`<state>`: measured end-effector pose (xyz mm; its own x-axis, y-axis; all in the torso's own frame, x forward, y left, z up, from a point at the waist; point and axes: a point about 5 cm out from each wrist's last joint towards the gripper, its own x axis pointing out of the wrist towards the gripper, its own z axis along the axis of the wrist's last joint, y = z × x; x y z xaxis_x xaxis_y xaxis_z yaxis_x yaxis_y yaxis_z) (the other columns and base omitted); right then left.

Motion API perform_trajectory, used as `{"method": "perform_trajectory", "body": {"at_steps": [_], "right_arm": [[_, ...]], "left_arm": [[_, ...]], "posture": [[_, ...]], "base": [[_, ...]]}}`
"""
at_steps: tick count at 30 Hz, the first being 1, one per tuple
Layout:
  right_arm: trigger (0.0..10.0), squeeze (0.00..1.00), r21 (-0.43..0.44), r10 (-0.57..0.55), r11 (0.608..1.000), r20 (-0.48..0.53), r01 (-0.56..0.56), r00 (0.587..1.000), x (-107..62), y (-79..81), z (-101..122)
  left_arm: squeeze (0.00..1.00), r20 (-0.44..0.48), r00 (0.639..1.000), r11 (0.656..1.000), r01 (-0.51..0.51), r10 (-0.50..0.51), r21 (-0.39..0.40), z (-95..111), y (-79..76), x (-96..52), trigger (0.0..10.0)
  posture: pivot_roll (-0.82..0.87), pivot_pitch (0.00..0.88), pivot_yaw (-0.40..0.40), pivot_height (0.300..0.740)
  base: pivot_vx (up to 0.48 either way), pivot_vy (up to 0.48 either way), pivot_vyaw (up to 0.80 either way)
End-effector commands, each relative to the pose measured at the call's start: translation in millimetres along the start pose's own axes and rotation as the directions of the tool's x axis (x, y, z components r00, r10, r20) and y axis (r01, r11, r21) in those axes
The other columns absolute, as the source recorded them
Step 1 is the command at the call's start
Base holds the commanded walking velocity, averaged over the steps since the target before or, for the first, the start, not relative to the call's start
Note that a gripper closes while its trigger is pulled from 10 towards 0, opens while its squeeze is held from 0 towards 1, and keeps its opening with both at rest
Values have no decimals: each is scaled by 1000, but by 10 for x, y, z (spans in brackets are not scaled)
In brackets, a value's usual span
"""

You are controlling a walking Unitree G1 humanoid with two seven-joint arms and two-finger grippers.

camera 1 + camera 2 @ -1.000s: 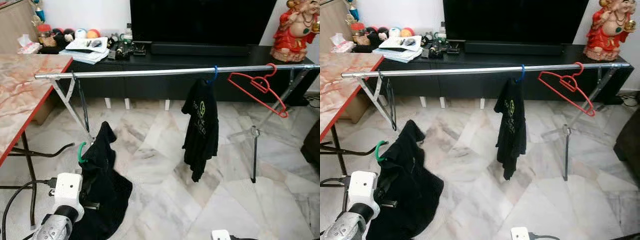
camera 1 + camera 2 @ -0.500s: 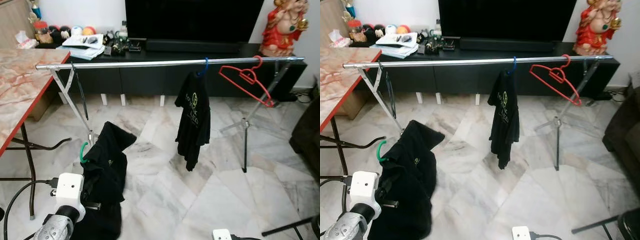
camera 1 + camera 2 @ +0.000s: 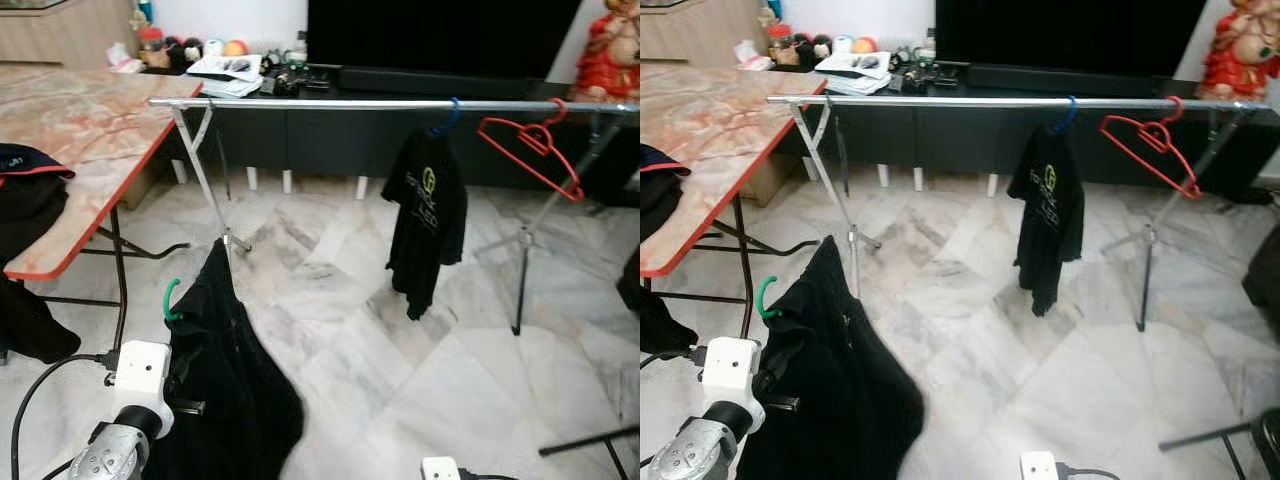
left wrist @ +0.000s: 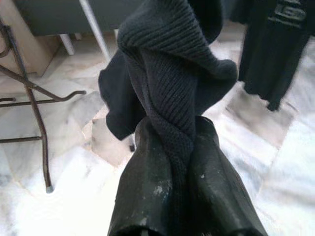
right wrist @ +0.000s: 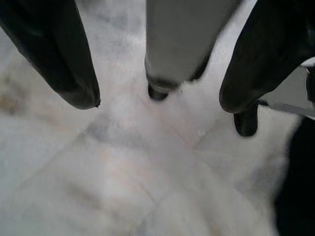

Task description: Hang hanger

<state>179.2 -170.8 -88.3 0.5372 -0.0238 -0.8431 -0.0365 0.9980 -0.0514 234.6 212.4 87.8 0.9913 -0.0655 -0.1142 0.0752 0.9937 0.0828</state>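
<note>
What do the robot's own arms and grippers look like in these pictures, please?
The left arm is silver, ribbed metal near the wrist, topped by a white box-shaped housing with a small dark dot on its face and a black cable looping from its side. The left gripper has thick, scuffed black fingers. The right gripper has two long, rounded black fingers spread apart.

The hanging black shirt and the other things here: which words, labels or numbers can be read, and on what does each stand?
None can be read with certainty.
Black T-shirt on the rail: green round logo with lines of lettering beneath, too blurred to read.
Papers on the TV cabinet: print too small to read.
</note>
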Motion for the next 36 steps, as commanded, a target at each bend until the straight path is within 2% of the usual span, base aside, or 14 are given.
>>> {"method": "perform_trajectory", "body": {"at_steps": [1,8,12,17,21,24,26,27,29,30,35,36], "right_arm": [[10000,0,19,-15,1000,-12,15,1000,-8,-19,-51],[10000,0,14,-20,1000,24,20,1000,-9,-24,-20],[10000,0,13,-19,1000,71,18,997,-12,-19,19],[10000,0,16,-22,1000,110,20,994,-17,-19,51],[10000,0,33,11,999,220,-19,975,-36,9,145],[10000,0,36,35,998,259,-46,965,-45,27,180],[10000,0,8,103,994,324,-112,940,-65,76,248],[10000,0,8,103,994,324,-112,940,-65,76,248],[10000,0,-7,146,988,346,-153,927,-74,107,273],[10000,0,-31,197,979,367,-200,909,-85,144,301],[10000,0,-72,252,967,401,-244,881,-107,185,337],[10000,0,-99,268,963,441,-251,856,-119,182,433]], "left_arm": [[0,40,999,1000,5,-6,5,89,0,-3,10000],[0,21,998,998,66,-66,11,135,-72,49,10000],[0,22,987,987,158,-158,14,208,-204,93,10000],[0,22,975,975,222,-222,9,256,-310,130,10000],[0,13,931,931,364,-365,30,378,-499,219,10000],[0,8,913,912,407,-408,46,413,-542,255,10000],[0,-3,860,857,510,-511,71,475,-653,323,10000],[0,-3,860,857,510,-511,71,475,-653,323,10000],[0,-12,830,826,556,-557,91,499,-706,354,10000],[0,-4,806,801,589,-592,110,550,-760,418,10000],[0,16,785,779,612,-619,135,651,-836,537,10000],[0,27,780,775,617,-625,136,681,-865,566,10000]], "posture": [[12,85,7,740],[14,92,6,740],[12,94,8,740],[13,96,9,740],[14,101,16,740],[14,103,16,740],[8,105,20,740],[8,105,20,740],[2,107,24,740],[0,107,25,740],[-8,103,31,740],[-10,103,32,740]], "base": [[-307,0,0],[-84,0,0],[0,0,0],[0,0,0],[0,0,0],[0,0,0],[0,0,0],[0,0,0],[0,0,0],[0,0,0],[0,0,0],[0,0,0]]}}
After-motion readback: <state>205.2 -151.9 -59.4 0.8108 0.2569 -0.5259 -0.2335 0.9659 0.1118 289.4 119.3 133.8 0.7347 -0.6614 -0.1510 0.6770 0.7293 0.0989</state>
